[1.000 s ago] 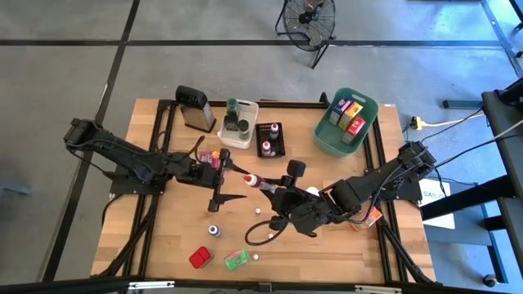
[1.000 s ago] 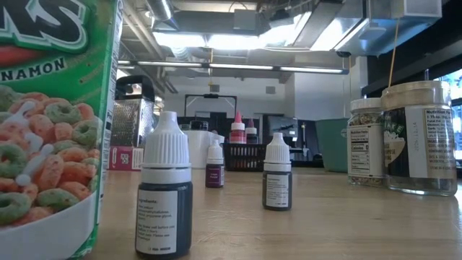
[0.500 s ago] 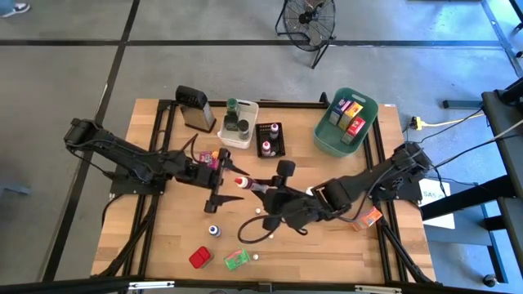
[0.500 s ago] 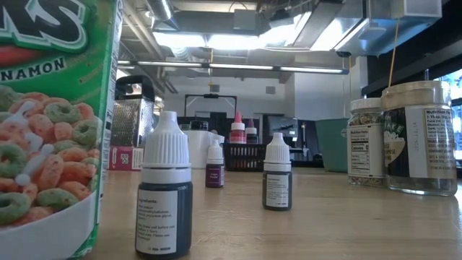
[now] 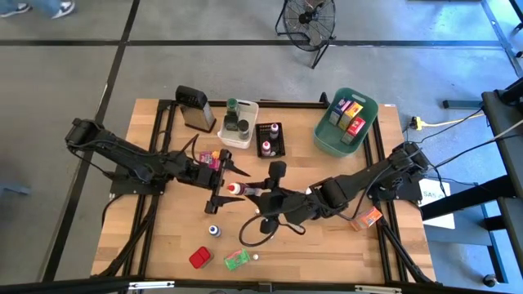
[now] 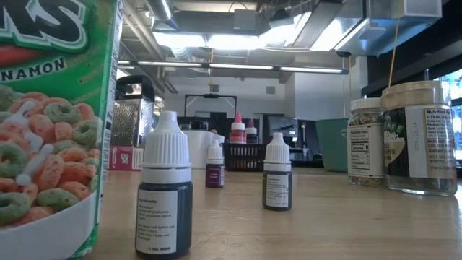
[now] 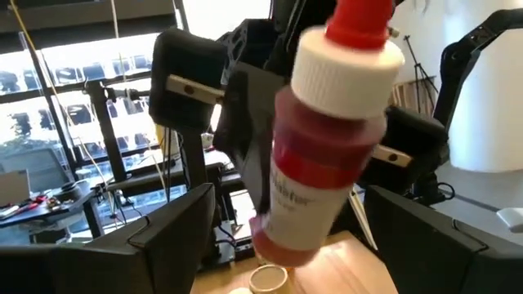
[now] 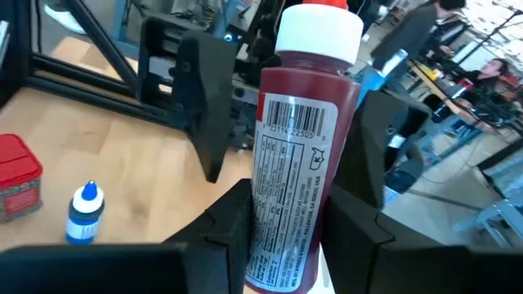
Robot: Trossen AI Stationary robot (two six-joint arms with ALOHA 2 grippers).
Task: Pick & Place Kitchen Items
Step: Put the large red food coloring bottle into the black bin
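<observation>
A red sauce bottle [image 5: 235, 189] with a white cap and a red tip hangs above the middle of the table, and my right gripper [image 5: 253, 193] is shut on it. My left gripper [image 5: 243, 185] faces it from the table's left and is open. Its two fingers [image 7: 176, 233] stand on either side of the bottle's cap end [image 7: 347, 57] with a gap to the bottle. In the right wrist view the bottle [image 8: 298, 163] points away from the camera, with the left fingers [image 8: 196, 106] beyond it. My right gripper pinches the bottle's labelled body near its base end [image 8: 282, 233] between its two fingers [image 8: 229, 220]. The fingers come roughly level from the table's right and lie along the bottle. The bottle is lifted clear of the table, its cap toward my left gripper.
At the far edge stand a grater [image 5: 194, 106], a white bin [image 5: 248, 109] with jars, a black tray [image 5: 270, 151] and a teal bin [image 5: 327, 139] with packets. A small blue-capped bottle [image 5: 214, 231], red [image 5: 199, 257], green [image 5: 236, 259], orange [image 5: 368, 216] and pink [image 5: 211, 157] packets lie around.
My right gripper has carried the red bottle toward the table's left, in between my left gripper's open fingers, with the cap still pointing toward the left gripper. The bottle has stayed clear of the table. My left gripper has kept its place.
</observation>
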